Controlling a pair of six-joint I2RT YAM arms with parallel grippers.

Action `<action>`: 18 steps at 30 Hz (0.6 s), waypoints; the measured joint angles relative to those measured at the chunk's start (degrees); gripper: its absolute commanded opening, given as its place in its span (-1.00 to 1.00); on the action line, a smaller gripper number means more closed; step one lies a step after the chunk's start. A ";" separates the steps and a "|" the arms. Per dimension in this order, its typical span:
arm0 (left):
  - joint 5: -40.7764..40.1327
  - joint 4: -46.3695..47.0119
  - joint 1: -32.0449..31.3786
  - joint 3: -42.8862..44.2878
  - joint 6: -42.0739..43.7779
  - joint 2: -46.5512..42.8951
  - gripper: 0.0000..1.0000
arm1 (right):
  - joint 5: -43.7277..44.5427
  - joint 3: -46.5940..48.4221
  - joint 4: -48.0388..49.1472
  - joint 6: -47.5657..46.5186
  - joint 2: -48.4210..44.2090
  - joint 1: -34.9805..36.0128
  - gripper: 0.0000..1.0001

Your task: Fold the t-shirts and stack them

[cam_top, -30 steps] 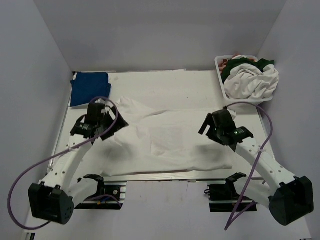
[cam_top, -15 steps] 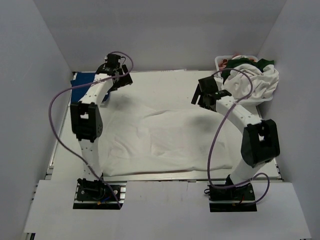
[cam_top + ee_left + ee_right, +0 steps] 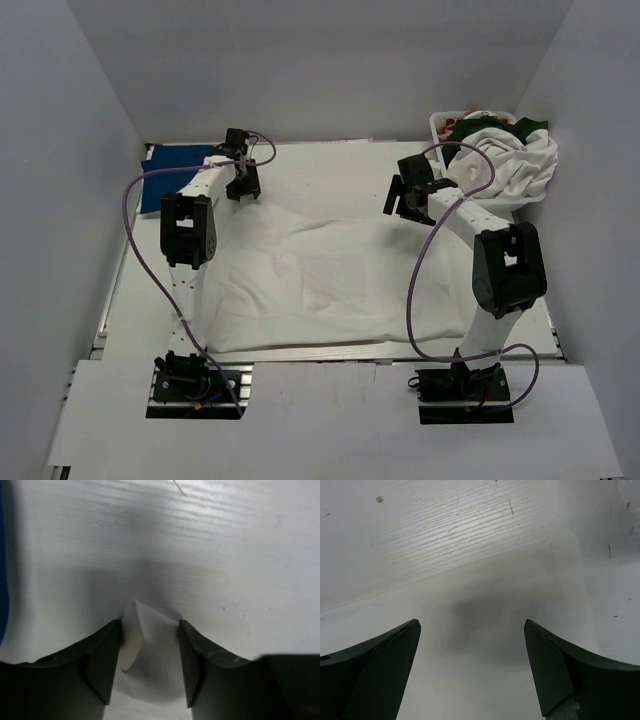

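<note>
A large white t-shirt (image 3: 330, 280) lies spread and rumpled across the table. My left gripper (image 3: 243, 188) is down at its far-left corner. In the left wrist view the left gripper (image 3: 150, 625) is partly open, with a raised peak of the white cloth (image 3: 150, 645) between the fingers and reaching both of them. My right gripper (image 3: 403, 200) hangs over the shirt's far-right edge. Seen from the right wrist, this gripper (image 3: 472, 625) is wide open above flat white cloth (image 3: 485, 670), holding nothing. A folded royal-blue t-shirt (image 3: 175, 175) lies at the far left.
A white lattice basket (image 3: 440, 150) at the far right corner holds a heap of white, dark green and pink t-shirts (image 3: 500, 160). Grey walls close in the table on three sides. The blue cloth (image 3: 2, 555) shows at the left wrist view's left edge.
Both arms have reached from the shirt's middle out to its far edge. The left jaws have narrowed around a peak of white cloth. The right jaws have stayed wide.
</note>
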 measured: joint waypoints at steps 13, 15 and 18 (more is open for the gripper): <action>15.47 7.41 -0.50 -5.11 7.65 -2.34 -1.00 | -1.01 -0.31 1.55 -0.55 0.22 -1.09 0.80; 18.71 9.29 -0.76 -6.05 10.16 -3.30 -1.00 | -1.07 -0.42 1.75 -0.83 0.20 -1.11 0.80; 23.17 13.90 -0.83 -11.15 14.23 -8.20 -1.00 | -1.09 -1.40 2.73 -1.57 -0.33 -1.11 0.80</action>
